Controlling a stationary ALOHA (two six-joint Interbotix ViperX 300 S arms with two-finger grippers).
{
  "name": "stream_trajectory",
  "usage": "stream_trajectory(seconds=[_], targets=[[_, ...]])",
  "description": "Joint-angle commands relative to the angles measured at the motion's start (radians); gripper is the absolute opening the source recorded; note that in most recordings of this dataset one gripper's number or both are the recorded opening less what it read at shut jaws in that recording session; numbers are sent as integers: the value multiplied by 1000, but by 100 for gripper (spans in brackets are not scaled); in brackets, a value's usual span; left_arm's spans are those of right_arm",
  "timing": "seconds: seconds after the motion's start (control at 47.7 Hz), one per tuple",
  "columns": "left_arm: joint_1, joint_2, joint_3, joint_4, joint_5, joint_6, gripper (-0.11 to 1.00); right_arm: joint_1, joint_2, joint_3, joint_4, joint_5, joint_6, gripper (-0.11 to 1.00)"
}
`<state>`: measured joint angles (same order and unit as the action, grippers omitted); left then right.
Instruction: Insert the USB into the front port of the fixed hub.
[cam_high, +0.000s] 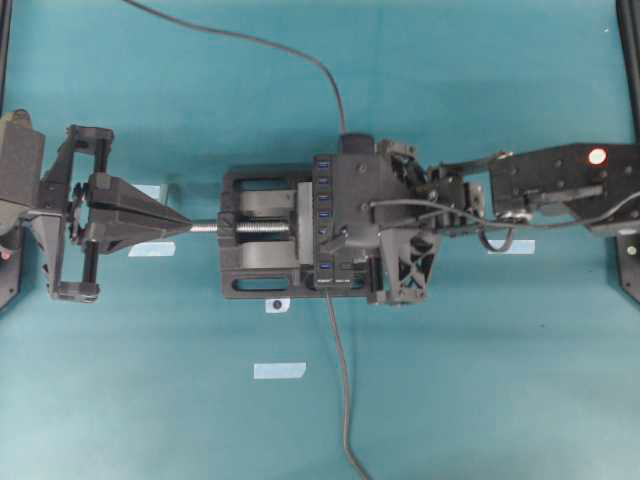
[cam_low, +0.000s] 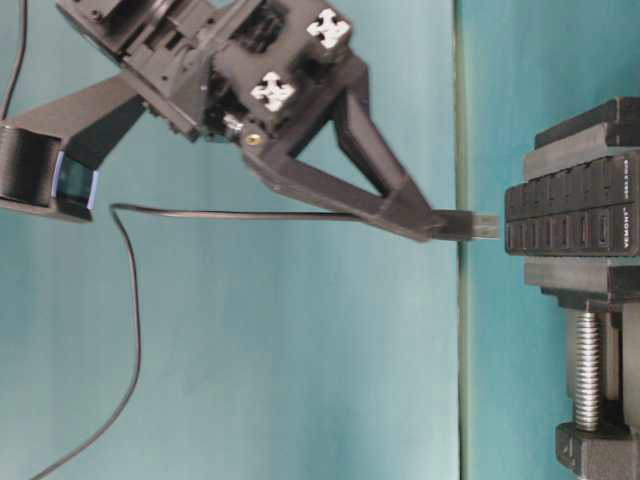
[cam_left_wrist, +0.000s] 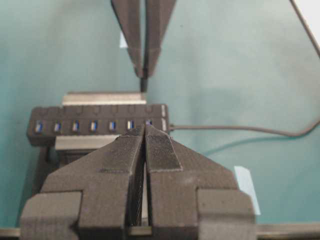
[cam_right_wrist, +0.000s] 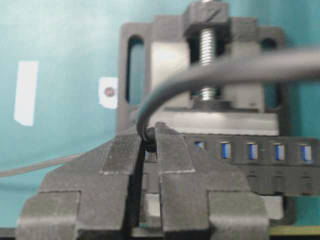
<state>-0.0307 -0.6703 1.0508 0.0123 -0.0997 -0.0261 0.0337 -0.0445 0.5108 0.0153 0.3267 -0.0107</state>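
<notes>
The table-level view alone shows the gap: the USB (cam_low: 470, 225), a small black plug with a metal tip, is pinched between the tips of the right gripper (cam_low: 432, 226) and sits just short of the fixed hub (cam_low: 572, 212), not yet touching it. From overhead, the right gripper (cam_high: 345, 235) hides the plug, hovering over the hub (cam_high: 323, 222), a narrow black bar with a row of blue ports clamped in a black vise (cam_high: 262, 232). The right wrist view shows the thin dark cable (cam_right_wrist: 210, 75) arching up from the nearly closed jaws. The left gripper (cam_high: 185, 226) is closed, empty, well left of the hub.
</notes>
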Motion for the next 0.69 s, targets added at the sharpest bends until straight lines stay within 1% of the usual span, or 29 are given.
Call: stream_trajectory(seconds=[0.0,0.231,0.671], targets=[[-2,-3,-9,2,-5,-2,0,12,-3,-8,2,-11,11,6],[-2,-5,-11,2,-5,-2,0,17,12,-2,2,-49,12,6],[-2,-3,-9,2,-3,-2,0,12,58,2,2,-61,9,6]])
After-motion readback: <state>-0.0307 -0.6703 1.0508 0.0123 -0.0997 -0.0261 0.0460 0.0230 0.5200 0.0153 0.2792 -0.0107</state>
